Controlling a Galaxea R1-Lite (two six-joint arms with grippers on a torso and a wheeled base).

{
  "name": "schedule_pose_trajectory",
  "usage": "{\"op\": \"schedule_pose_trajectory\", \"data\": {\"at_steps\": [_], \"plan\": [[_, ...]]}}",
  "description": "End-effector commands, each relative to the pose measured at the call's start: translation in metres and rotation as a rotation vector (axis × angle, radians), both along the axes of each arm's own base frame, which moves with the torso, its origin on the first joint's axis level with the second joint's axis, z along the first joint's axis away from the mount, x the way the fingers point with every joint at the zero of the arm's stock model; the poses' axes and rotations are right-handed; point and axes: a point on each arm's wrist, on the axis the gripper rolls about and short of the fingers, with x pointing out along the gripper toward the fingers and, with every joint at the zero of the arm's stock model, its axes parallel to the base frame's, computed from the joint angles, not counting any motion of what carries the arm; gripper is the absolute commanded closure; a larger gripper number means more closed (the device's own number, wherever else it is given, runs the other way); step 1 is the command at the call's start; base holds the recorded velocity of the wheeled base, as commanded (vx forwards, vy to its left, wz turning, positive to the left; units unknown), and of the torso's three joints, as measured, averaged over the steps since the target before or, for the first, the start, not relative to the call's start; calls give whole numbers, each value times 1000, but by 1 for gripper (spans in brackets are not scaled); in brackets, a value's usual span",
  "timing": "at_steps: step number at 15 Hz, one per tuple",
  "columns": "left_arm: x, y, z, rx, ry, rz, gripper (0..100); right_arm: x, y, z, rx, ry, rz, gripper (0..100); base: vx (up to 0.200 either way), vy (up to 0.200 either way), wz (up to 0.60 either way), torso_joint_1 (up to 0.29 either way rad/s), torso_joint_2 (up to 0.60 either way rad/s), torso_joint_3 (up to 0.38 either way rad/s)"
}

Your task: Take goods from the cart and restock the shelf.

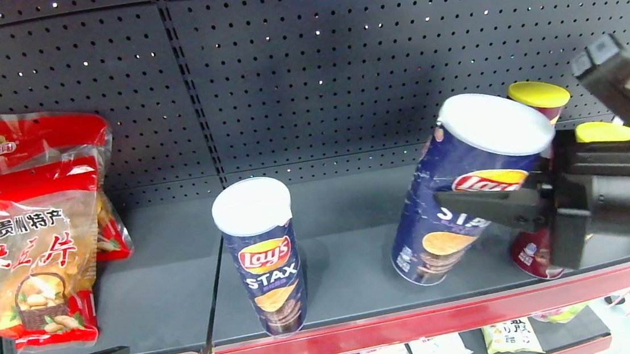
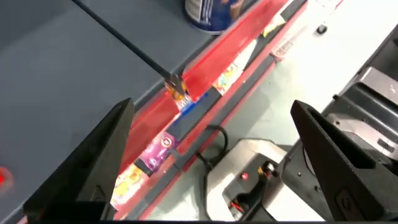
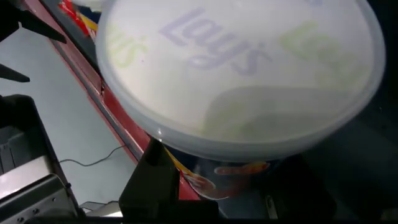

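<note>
Right gripper (image 1: 467, 183) is clamping tilted blue can (image 1: 435, 246) at shelf (image 1: 357, 270); left gripper (image 2: 211, 162) is hovering by shelf edge, jaws apart.

Upper frame, head view: you see dark pegboard (image 1: 338, 55), light glinting through its holes. Below it, the grey shelf (image 1: 149, 305), red-edged. Left wrist view, right side: pale floor (image 2: 311, 78).

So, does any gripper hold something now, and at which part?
The right gripper holds the tilted dark blue chip can with a white lid by its upper side, below the lid. The left gripper is open.
</note>
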Motion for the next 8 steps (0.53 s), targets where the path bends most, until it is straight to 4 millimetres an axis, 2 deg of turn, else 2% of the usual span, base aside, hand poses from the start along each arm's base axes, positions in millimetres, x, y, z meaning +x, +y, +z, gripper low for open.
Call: {"op": "schedule_pose_trajectory", "data": {"at_steps": [1, 8], "plan": [[0, 0, 7, -8, -34, 0, 0, 28, 36, -8, -34, 42, 45, 100, 0, 0, 0, 0, 0, 0], [1, 0, 10, -10, -42, 1, 0, 75, 75, -15, -65, 35, 84, 100, 0, 0, 0, 0, 0, 0]]}}
